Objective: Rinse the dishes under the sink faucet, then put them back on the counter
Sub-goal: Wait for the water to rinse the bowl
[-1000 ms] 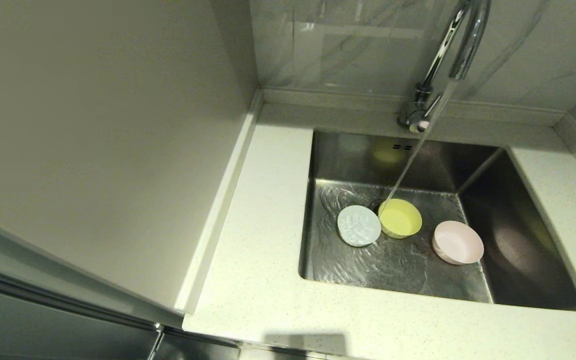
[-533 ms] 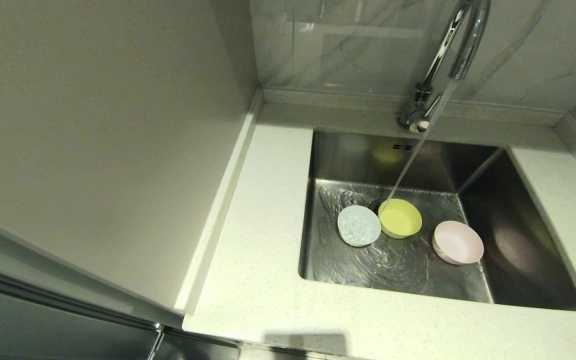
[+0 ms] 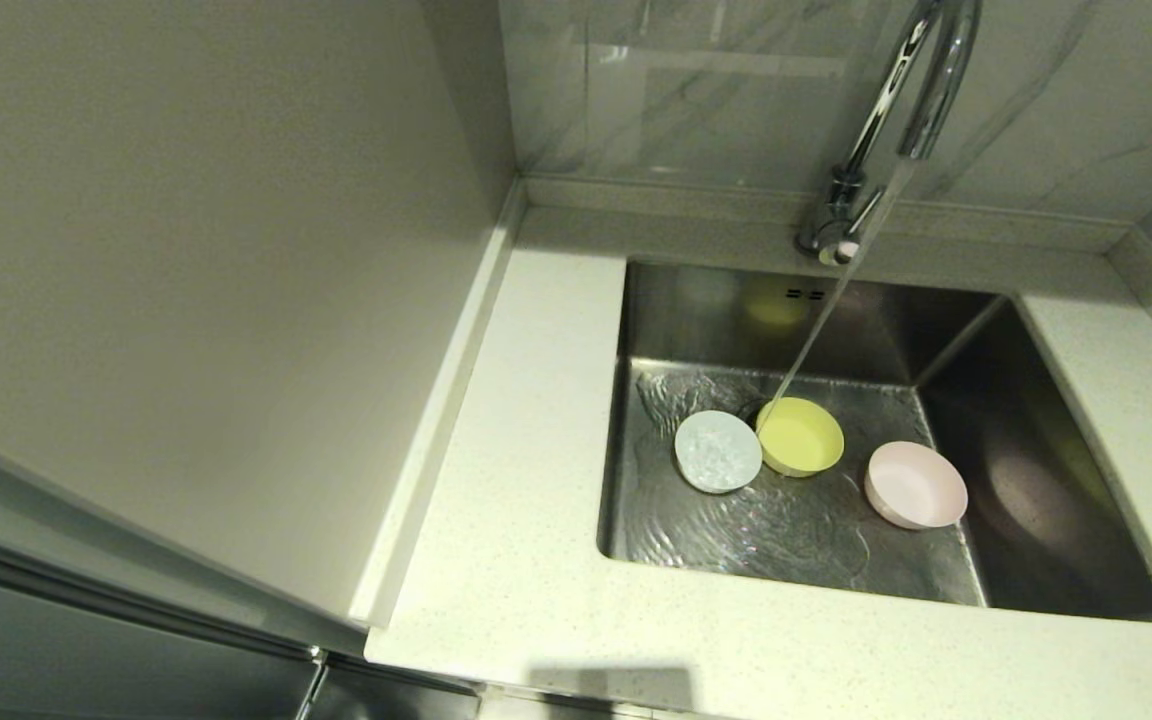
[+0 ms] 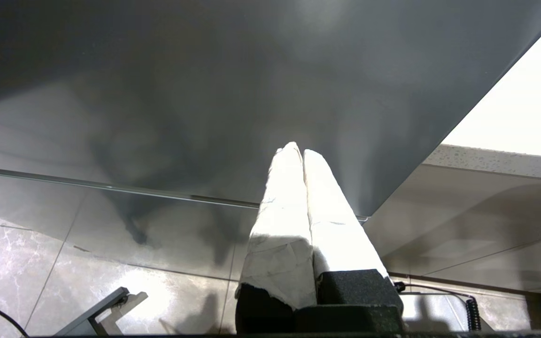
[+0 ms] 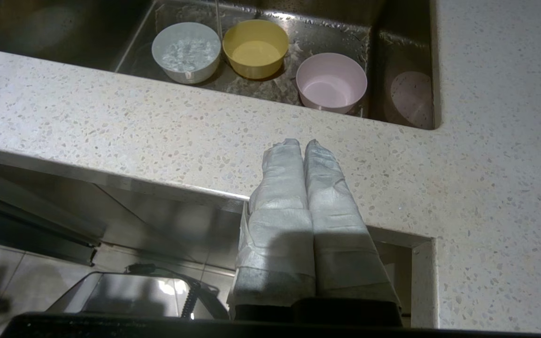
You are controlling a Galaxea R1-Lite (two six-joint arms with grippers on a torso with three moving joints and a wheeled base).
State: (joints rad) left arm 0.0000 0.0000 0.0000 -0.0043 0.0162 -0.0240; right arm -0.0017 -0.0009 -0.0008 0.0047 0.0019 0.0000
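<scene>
My right gripper (image 5: 303, 143) is parked low in front of the worktop (image 3: 526, 560), its fingers pressed together and holding nothing. My left gripper (image 4: 297, 149) is also parked, fingers together, beside a grey cabinet panel (image 4: 204, 94). In the sink (image 3: 1036, 500) stand the white bowl (image 3: 718, 452) touching the yellow-green bowl (image 3: 801, 437), and the pink bowl (image 3: 916, 485) apart. Water runs from the faucet (image 3: 921, 80) at the yellow-green bowl's rim.

A plain grey cabinet panel (image 3: 186, 300) fills the left of the head view. Pale marble-veined wall tiles (image 3: 696, 90) occupy the upper centre, glossy with reflected light. Grey marbled floor tiles (image 4: 26, 263) show at lower left of the left wrist view.
</scene>
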